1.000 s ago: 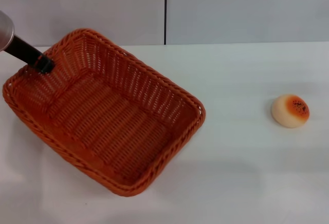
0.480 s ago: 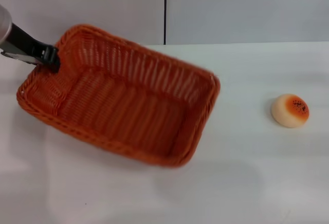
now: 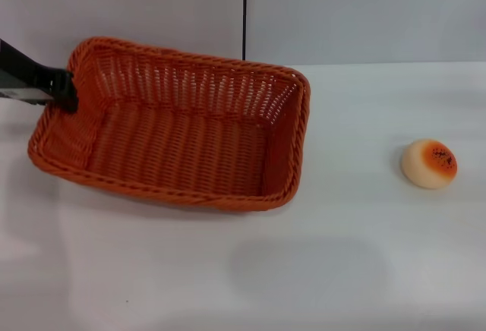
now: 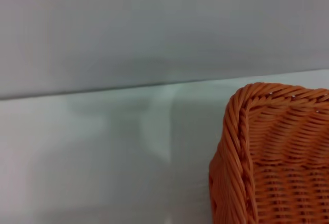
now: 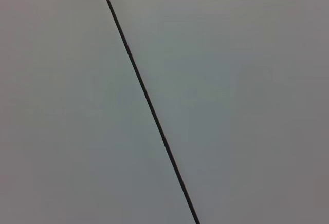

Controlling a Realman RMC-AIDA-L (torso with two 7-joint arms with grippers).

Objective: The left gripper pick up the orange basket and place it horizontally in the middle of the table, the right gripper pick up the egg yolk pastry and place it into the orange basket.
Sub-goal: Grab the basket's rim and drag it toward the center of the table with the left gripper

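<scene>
From the head view, the orange basket (image 3: pixel 171 122) sits toward the left half of the table (image 3: pixel 364 263), its long side running nearly across, with the shadow beneath hinting that it may hang just clear of the surface, though that is hard to be sure of. The left gripper (image 3: pixel 64 92) is clamped on the braided rim at the basket's left short end, one dark finger showing over the weave. The basket looks light and fairly stiff; its openwork walls would probably flex a little, so the thick rim is the sensible place to grip, and held at one end it is likely to swing or sag at the far side. The egg yolk pastry (image 3: pixel 429 163) lies well apart to the right on bare tabletop, with nothing between it and the basket. It looks soft and crumbly, so I would take it gently around its pale sides, not the seeded top.

The left wrist view shows only a rounded corner of the basket (image 4: pixel 272 157) with table and wall (image 4: pixel 154 23) behind; no fingers appear there.

The right wrist view shows only grey wall with a dark seam (image 5: pixel 146 98); the right gripper appears nowhere, so it is probably parked out of sight.
</scene>
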